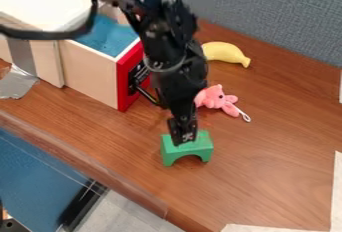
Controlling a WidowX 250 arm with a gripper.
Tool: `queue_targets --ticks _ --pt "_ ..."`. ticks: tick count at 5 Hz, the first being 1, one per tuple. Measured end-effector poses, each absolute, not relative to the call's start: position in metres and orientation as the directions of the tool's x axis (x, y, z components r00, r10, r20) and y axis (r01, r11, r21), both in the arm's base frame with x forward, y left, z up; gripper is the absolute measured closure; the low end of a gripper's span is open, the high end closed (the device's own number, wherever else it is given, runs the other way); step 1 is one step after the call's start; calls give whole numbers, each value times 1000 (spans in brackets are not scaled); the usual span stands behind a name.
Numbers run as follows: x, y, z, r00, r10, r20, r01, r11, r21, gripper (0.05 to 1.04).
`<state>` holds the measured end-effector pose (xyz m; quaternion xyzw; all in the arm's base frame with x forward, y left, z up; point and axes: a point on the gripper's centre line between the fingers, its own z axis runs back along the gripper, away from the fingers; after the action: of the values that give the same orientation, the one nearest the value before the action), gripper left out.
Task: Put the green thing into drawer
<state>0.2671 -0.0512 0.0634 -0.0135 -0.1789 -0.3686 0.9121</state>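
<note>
While the wooden tabletop point(264, 168) carries the whole layout, the black arm point(163, 41) hangs over its middle from the top edge. Drawer point(91, 78) second: pulled out, blue inside, its red front point(123, 90) towards the work. That front stands as a wall between target and goal, so any carry must clear it with the load's underside, not merely with the gripper point(184, 137).

Gripper: pointing down, its tip overlapping the top of the green block point(205, 144). Open or closed, cannot tell; contact likewise unresolved. Step in hand, as judged: securing the block.

Block: arch-shaped, upright on the wood, beyond the drawer front on its near side. Method: centre over the solid top, align across two parallel faces, descend until they are well covered, then close. A shallow pinch at the top edge would probably let it swing or slip. Lift straight up before going sideways; release low inside the drawer.

Yellow banana point(226, 53): behind the arm, well apart from the block; low risk.

Pink plush toy point(215, 99): nearer, just behind the block. Soft, likely to snag or shift; avoid drifting back during the lift.
</note>
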Motion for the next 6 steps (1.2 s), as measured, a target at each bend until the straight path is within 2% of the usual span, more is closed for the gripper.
queue_targets --ticks 5,6 --pt "271 -61 28 694 -649 313 653 750 107 83" --pt "272 -68 16 697 -653 297 653 749 114 139"
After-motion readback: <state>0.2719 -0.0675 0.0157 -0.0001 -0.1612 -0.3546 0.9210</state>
